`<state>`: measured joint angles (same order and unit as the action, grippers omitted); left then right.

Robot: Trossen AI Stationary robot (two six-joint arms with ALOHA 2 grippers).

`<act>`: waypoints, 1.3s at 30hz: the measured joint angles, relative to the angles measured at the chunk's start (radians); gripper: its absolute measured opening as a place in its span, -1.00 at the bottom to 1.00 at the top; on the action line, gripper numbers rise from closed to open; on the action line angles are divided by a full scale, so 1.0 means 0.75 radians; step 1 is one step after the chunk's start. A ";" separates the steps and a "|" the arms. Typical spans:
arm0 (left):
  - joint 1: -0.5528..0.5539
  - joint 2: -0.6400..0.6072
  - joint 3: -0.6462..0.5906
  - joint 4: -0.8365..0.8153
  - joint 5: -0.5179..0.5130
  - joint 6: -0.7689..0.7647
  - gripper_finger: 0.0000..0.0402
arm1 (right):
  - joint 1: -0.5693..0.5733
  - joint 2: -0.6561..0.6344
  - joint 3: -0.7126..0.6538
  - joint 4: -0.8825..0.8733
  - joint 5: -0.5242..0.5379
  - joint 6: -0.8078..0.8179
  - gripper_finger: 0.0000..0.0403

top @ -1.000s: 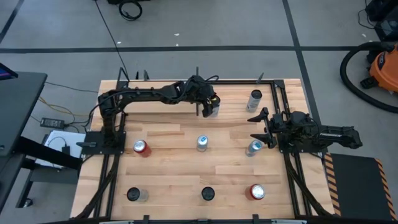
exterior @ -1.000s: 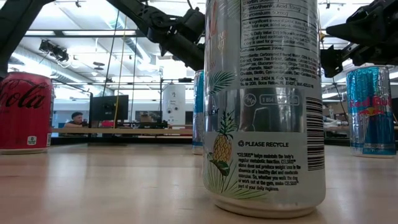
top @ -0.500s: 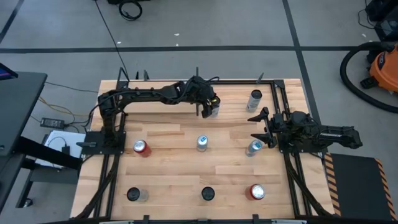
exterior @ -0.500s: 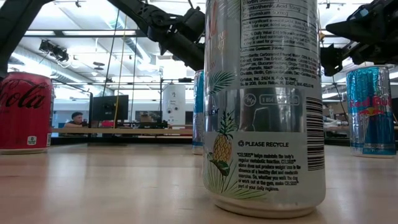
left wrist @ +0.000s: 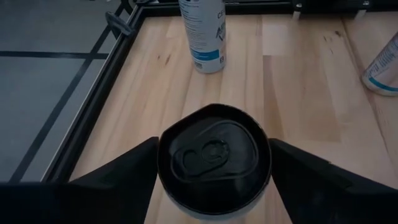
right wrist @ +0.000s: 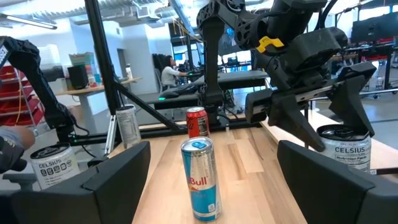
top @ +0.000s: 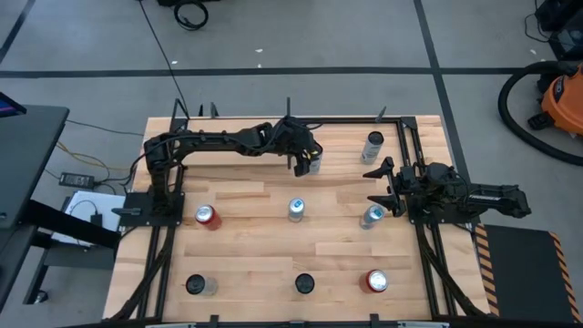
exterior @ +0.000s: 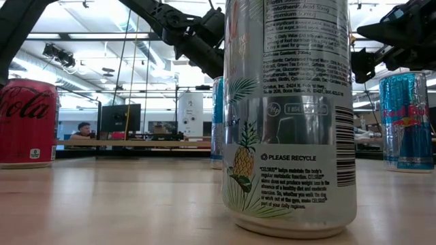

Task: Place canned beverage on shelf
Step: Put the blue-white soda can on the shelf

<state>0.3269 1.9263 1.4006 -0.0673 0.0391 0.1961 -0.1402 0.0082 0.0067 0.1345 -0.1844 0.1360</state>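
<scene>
A dark-topped can (left wrist: 214, 158) stands upright on the table (top: 246, 264) between the fingers (left wrist: 118, 177) of the left gripper (top: 306, 161), which flank it closely on both sides; whether they press it cannot be told. Beyond the gripper stands a white can (left wrist: 202, 32). The right gripper (top: 383, 185), fingers spread and empty, waits beside a blue energy-drink can (right wrist: 200, 178).

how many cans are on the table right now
8: one in the left gripper at the back, one back right, three mid-row, three front.
</scene>
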 joint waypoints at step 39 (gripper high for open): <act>-0.010 -0.005 0.823 -0.855 0.001 0.046 0.28 | 0.000 0.000 0.000 -0.001 0.000 0.000 0.79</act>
<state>0.3194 1.9224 2.0175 -0.7085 0.0395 0.2304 -0.1402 0.0082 0.0067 0.1338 -0.1845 0.1357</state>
